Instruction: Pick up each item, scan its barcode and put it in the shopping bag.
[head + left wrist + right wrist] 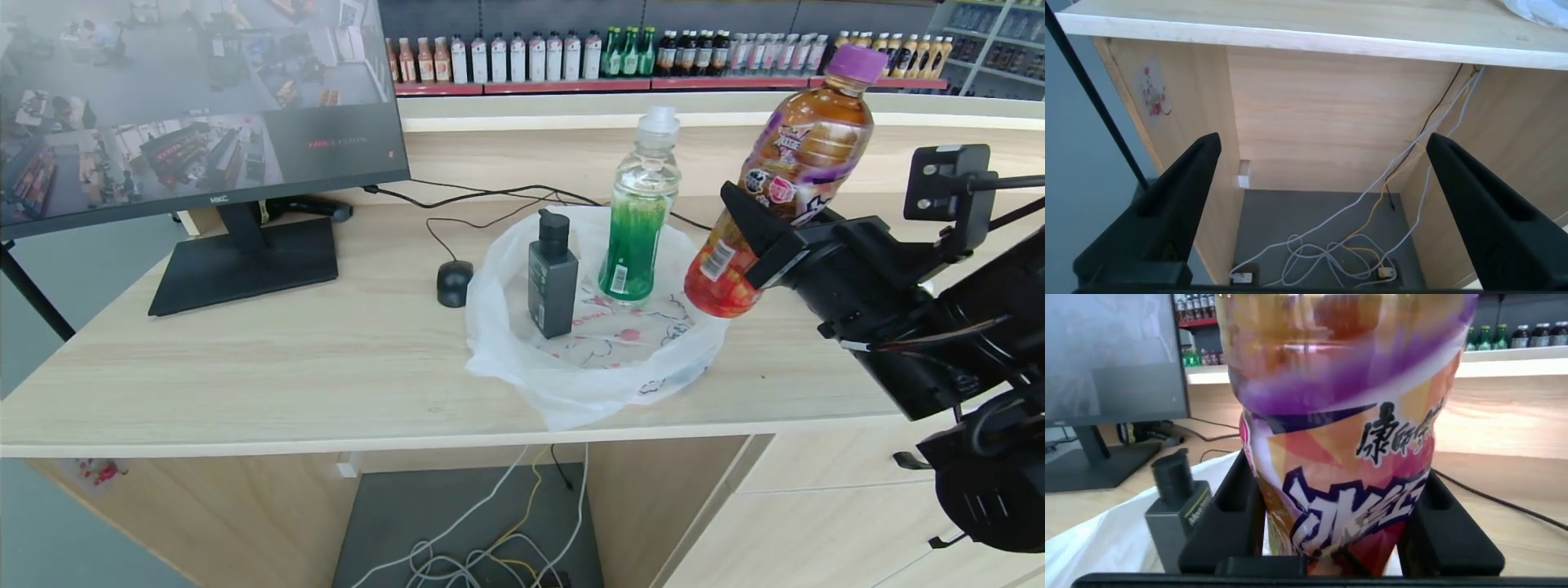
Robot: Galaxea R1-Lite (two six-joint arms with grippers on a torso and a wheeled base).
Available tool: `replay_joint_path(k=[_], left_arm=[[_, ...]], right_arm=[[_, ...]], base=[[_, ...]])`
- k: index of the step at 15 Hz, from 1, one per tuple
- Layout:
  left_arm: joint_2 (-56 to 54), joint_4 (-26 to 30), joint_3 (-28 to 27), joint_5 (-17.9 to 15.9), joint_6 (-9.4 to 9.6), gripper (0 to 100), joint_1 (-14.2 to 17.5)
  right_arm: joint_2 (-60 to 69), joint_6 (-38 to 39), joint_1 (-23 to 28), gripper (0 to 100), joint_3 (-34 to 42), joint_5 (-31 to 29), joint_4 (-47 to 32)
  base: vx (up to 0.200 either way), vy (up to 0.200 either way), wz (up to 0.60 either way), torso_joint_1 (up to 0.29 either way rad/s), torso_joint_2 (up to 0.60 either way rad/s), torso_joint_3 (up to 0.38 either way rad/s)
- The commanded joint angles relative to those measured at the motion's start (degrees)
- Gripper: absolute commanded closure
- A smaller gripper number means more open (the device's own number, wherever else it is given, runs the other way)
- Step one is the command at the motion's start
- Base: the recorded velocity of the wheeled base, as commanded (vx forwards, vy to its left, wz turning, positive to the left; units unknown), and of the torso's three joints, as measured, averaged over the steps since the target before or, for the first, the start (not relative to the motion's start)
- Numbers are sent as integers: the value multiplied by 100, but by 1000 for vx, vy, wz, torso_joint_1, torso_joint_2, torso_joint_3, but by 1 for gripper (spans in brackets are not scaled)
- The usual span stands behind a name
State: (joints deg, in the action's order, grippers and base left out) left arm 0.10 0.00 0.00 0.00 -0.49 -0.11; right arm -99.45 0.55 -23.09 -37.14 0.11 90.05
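Leaning amber bottle (804,155) within right gripper (747,245), just beside shopping bag (506,343).

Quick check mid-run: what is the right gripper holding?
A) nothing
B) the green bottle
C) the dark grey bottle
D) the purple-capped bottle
D: the right gripper is shut on the purple-capped bottle, held tilted above the counter, while the green bottle and the dark grey bottle stand on the white bag.
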Motion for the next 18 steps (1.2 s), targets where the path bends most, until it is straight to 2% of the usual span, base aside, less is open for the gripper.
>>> replay_joint_path(k=[1, 11, 18], left_arm=[[-1, 0, 0, 0, -4, 0, 2], [-1, 0, 0, 0, -4, 0, 2], [-1, 0, 0, 0, -13, 0, 2]], right_arm=[[-66, -2, 6, 100, -3, -2, -5], [-698, -20, -328, 100, -416, -2, -5], [-1182, -37, -328, 100, -671, 24, -5]], base=[[0, 0, 0, 0, 0, 0], [0, 0, 0, 0, 0, 0], [0, 0, 0, 0, 0, 0]])
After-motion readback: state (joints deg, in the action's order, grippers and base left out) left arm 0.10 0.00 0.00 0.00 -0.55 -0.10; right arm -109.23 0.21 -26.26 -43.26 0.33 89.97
